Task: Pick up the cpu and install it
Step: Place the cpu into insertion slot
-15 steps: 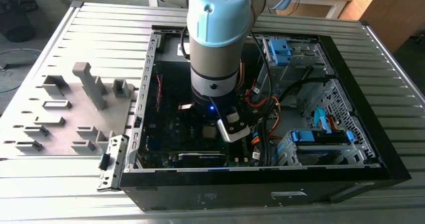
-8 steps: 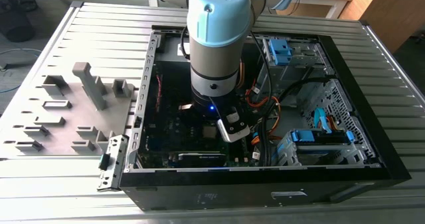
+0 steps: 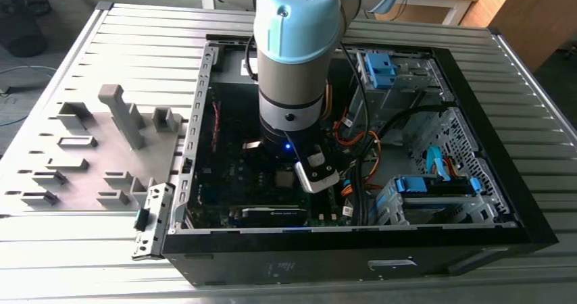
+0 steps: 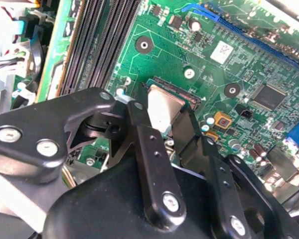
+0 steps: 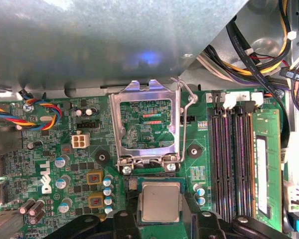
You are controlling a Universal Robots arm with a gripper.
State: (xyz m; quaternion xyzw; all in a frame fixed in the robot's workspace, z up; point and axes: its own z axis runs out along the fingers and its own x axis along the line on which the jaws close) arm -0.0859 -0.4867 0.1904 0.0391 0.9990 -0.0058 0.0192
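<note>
Silvery metal marks the cpu (image 5: 161,201), a small square chip pinched by its two opposite edges between the black jaws of the gripper (image 5: 161,197). In both wrist views it sits low over the dark socket (image 4: 172,88) on the green board (image 5: 55,149), its edges roughly parallel to the socket's. I cannot tell whether it already rests in the socket or hangs just above it.

The hollow steel frame (image 5: 115,124) is swung open and stands just beside the socket, with the wire lever (image 5: 189,102) raised at its side. Long memory slots (image 5: 229,159) run next to one jaw, and small round capacitors (image 5: 107,191) crowd the other.

In the exterior view the arm (image 3: 293,61) reaches straight down into the open computer case (image 3: 361,240), a little left of the frame's centre.

Doing this well probably means keeping the cpu flat and square to the socket and moving only straight down, never sideways. The grip should stay light, with the jaws clear of the capacitors and the open frame.
</note>
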